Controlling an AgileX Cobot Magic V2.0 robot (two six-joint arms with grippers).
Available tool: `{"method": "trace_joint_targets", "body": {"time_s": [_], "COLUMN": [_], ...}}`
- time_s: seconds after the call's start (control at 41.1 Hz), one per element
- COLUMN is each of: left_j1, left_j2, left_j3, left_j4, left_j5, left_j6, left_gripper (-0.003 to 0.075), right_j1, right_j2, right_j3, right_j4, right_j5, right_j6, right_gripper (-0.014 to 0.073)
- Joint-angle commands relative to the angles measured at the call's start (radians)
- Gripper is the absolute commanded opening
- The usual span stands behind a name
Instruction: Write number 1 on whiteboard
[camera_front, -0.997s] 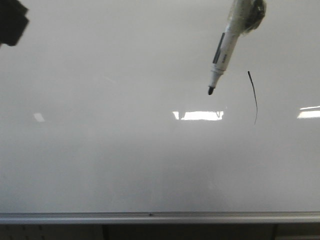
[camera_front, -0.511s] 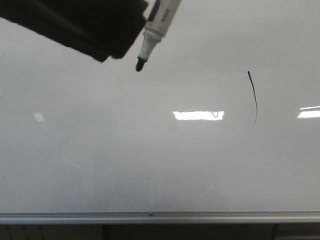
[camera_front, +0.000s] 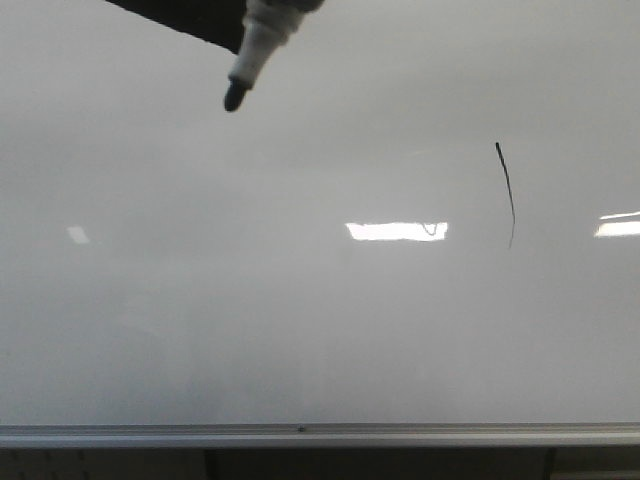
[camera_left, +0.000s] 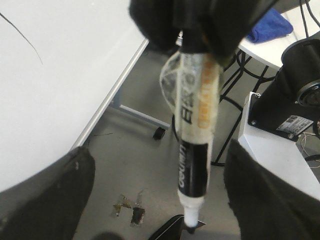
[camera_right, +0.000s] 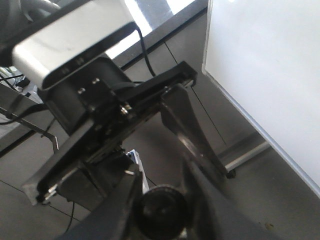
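The whiteboard (camera_front: 250, 300) fills the front view, with a silver rail (camera_front: 320, 434) along its lower edge. The number 1 (camera_front: 506, 195) is a thin black curved stroke at the right; it also shows in the left wrist view (camera_left: 22, 37). A black-and-white marker (camera_front: 252, 58) hangs from the top left, its tip off the board and far left of the stroke. In the left wrist view the marker (camera_left: 192, 150) is wrapped in tape and held by my right gripper, and my left gripper (camera_left: 160, 200) has its fingers wide apart. My right gripper (camera_right: 160, 210) is shut on the marker.
Bright light reflections (camera_front: 397, 231) lie on the board near the stroke. A blue cloth (camera_left: 270, 27) lies on a white table, with a black arm base (camera_left: 295, 95) and a white box (camera_left: 272, 160) beside it. The board's edge (camera_right: 260, 125) is near the right arm.
The marker and the right gripper have swept from the top right, next to the stroke, to the top left and a little higher. The stroke is unchanged.
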Motion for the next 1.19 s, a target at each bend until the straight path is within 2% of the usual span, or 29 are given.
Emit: {"method": "trace_joint_targets", "body": {"time_s": [0.0,0.097,0.219,0.486,0.681,0.778,0.851,0.948,1.046,1.167], "left_j1": [-0.006,-0.006,-0.006,-0.006,-0.006,-0.006,-0.006,-0.006,-0.006,0.005], "left_j2": [0.004,0.018,0.023,0.023,0.023,0.023,0.023,0.023,0.023,0.023], "left_j3": [-0.033,-0.033,-0.033,-0.033,-0.033,-0.033,-0.033,-0.033,-0.033,-0.033], "left_j4": [-0.074,-0.106,-0.126,-0.126,-0.126,-0.126,-0.117,-0.100,-0.072,-0.051], "left_j5": [-0.015,-0.003,-0.001,0.023,0.030,0.025,0.016,-0.002,-0.024,-0.037], "left_j6": [0.003,0.028,0.047,0.053,0.056,0.056,0.056,0.056,0.056,0.049], "left_gripper": [0.0526,0.0514,0.0405,-0.0013,-0.0020,-0.0020,-0.0020,-0.0020,-0.0020,-0.0020], "right_j1": [0.001,0.001,0.001,0.001,0.001,0.001,0.001,0.001,0.001,-0.009], "right_j2": [-0.024,-0.024,-0.024,-0.024,-0.024,-0.024,-0.024,-0.024,-0.025,-0.027], "right_j3": [-0.036,-0.036,-0.036,-0.036,-0.036,-0.036,-0.036,-0.036,-0.036,-0.036], "right_j4": [0.093,0.094,0.093,0.092,0.092,0.092,0.092,0.092,0.092,0.092], "right_j5": [0.016,0.016,0.016,0.008,-0.018,-0.036,-0.052,-0.082,-0.119,-0.159], "right_j6": [-0.022,-0.022,-0.023,-0.030,-0.039,-0.039,-0.039,-0.039,-0.040,-0.040], "right_gripper": [-0.0060,-0.0060,-0.0060,-0.0060,-0.0060,-0.0029,0.0053,0.0221,0.0353,0.0418]}}
